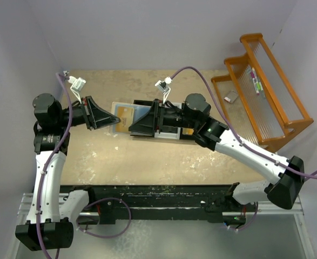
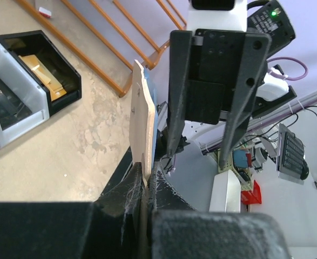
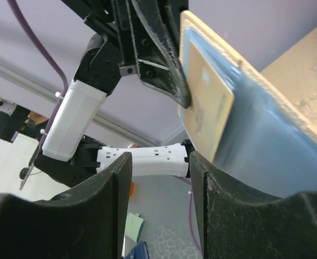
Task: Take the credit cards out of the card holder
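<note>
L gripper (image 2: 147,181) pinches card holder (image 2: 140,108) upright, R gripper (image 2: 197,157) open alongside.

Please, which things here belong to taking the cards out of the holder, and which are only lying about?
For the job:
card holder, clamped in the left gripper
gold card sticking out of it
right gripper, open, facing the card

Lying about:
orange rack
small object by it
compartment tray

Pale lilac walls (image 1: 147,32) enclosed a mottled beige tabletop (image 1: 147,162), evenly lit. An orange wooden rack (image 1: 252,38) stood at two o'clock.
</note>
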Motion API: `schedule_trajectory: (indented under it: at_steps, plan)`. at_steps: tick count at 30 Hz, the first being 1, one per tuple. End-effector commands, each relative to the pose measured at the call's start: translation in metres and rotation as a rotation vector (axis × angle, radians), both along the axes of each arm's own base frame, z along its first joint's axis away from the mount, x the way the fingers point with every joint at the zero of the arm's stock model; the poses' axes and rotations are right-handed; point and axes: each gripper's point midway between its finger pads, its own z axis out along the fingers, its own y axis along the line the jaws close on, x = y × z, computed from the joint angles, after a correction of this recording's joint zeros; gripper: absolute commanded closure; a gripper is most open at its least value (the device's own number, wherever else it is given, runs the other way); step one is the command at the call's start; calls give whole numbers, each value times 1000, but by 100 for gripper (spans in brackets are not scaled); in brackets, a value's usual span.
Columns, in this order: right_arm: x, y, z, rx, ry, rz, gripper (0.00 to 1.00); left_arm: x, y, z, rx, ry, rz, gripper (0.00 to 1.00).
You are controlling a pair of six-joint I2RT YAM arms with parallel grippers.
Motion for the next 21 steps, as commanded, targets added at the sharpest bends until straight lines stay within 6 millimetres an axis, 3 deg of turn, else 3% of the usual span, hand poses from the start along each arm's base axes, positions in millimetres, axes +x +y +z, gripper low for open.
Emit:
schedule_trajectory:
  at_steps: [1,14,21]
  plan:
    - [2,-4,19,39,-28,-25,51,-14,-2,21,-21,-73,-25,100]
    - [9,-5,23,-8,-47,-37,51,-23,-4,30,-73,-33,-26,100]
    - [6,-3,34,43,-54,20,56,-28,-5,29,-83,-14,-28,100]
